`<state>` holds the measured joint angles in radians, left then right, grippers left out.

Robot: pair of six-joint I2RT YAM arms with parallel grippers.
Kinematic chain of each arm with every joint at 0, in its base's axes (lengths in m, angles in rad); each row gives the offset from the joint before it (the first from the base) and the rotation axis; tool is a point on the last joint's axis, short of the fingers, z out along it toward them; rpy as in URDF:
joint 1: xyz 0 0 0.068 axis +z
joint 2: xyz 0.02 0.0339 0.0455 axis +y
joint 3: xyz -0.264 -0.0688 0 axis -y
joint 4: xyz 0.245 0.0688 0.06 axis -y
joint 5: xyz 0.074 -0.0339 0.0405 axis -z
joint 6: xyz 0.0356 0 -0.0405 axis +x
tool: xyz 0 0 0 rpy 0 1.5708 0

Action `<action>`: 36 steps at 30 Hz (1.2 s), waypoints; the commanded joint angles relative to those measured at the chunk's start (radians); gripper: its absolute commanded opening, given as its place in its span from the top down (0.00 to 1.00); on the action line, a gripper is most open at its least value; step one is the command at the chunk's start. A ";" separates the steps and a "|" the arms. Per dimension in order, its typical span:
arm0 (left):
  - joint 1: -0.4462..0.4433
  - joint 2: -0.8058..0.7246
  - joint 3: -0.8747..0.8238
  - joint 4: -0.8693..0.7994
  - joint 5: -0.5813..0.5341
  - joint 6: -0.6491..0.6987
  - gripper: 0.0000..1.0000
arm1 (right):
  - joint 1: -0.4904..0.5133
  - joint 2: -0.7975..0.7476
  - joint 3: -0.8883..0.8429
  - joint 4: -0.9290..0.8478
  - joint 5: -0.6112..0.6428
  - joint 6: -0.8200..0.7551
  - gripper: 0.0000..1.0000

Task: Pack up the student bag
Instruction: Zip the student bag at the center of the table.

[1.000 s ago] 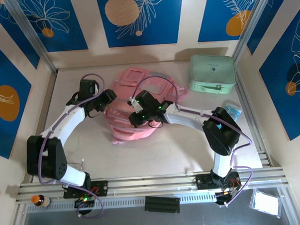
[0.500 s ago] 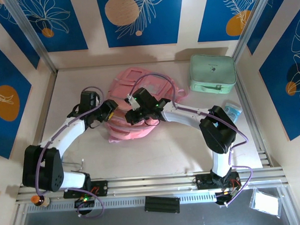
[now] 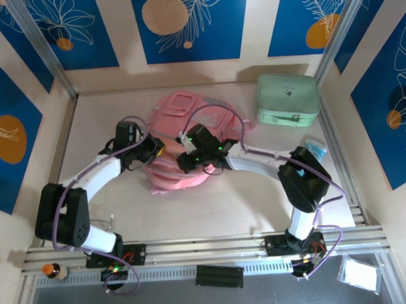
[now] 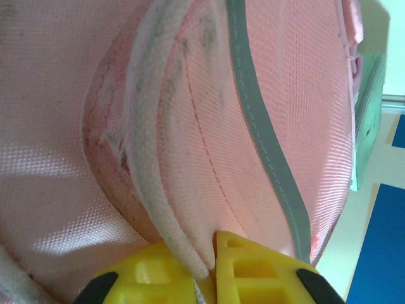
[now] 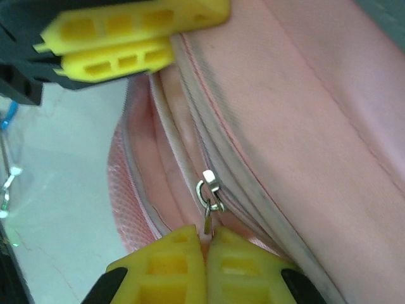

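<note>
The pink student bag [image 3: 181, 112] lies flat at the middle of the table. My left gripper [image 3: 160, 152] is at its left edge and is shut on a fold of pink fabric with pale piping [image 4: 161, 209]; the yellow jaws [image 4: 212, 253] pinch it between them. My right gripper [image 3: 185, 159] is over the bag's near part. Its yellow jaws [image 5: 207, 237] are shut on the metal zipper pull [image 5: 207, 190] of the bag [image 5: 304, 95]. The left gripper's fingers [image 5: 126, 38] show close by in the right wrist view.
A mint green hard case [image 3: 287, 99] stands at the back right. A small blue packet [image 3: 315, 147] lies by the right rail. Near the front rail are a little bottle [image 3: 53, 271], a black block [image 3: 219, 276] and a clear pouch [image 3: 360, 274].
My left gripper moved right to the bag's edge and closed on the fabric. The right gripper stayed shut on the zipper pull and shifted slightly.
</note>
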<state>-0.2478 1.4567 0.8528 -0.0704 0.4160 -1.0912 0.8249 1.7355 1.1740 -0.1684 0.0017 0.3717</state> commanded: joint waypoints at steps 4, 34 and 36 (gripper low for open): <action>0.009 0.017 0.056 -0.020 -0.050 0.071 1.00 | -0.047 -0.139 -0.123 -0.068 0.136 -0.090 1.00; 0.014 -0.021 0.054 -0.010 0.043 0.087 0.58 | -0.255 -0.279 -0.114 -0.074 0.209 0.049 0.50; 0.032 -0.075 0.054 -0.052 -0.012 0.106 0.48 | -0.269 -0.344 -0.144 -0.054 0.233 0.054 0.39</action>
<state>-0.2394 1.4693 0.9100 -0.1165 0.4408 -1.0008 0.5671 1.5059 1.0554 -0.2684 0.2085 0.4011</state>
